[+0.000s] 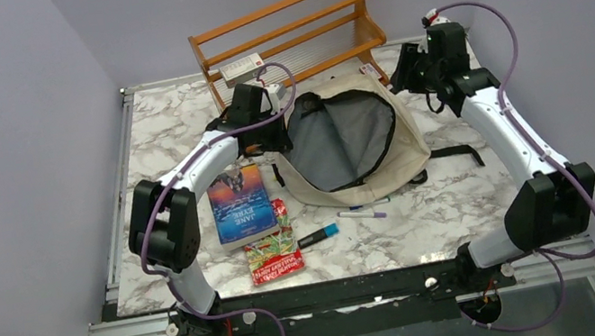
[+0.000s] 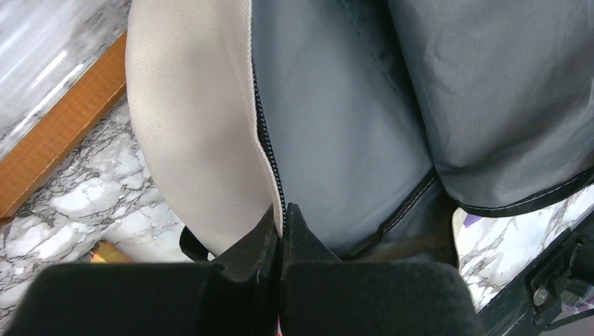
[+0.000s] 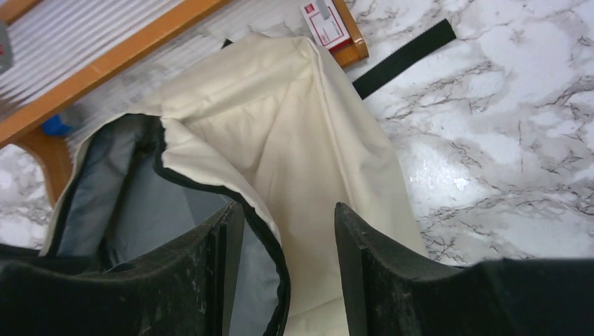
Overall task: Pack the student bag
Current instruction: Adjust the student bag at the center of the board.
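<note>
The large, soft cream fabric student bag (image 1: pixel 405 150) is lying at the middle back of the white, grey-veined marble counter (image 1: pixel 463 195). Its mouth is gaping wide, showing a smooth grey lining ringed by a black zipper line, and a flat black strap (image 1: pixel 455 151) is trailing from its right side across the counter. The left pincer (image 2: pixel 282 213) is pressing together on the bag's left rim, pinching the woven cream cloth right at the zipper teeth. The right pincer (image 3: pixel 287 224) is standing apart, its scuffed black fingers open in the air by the bag's back-right corner, clear of the rim. Just behind the bag a slatted orange-brown wooden rack (image 1: pixel 289 28) is standing, carrying a small white box (image 1: pixel 242 69). To the bag's left a blue paperback book (image 1: pixel 240 203) is lying flat. A glossy red snack packet (image 1: pixel 272 245), a black marker with a teal cap (image 1: pixel 317 237) and two thin pens (image 1: pixel 365 210) are lying nearer the arms.
</note>
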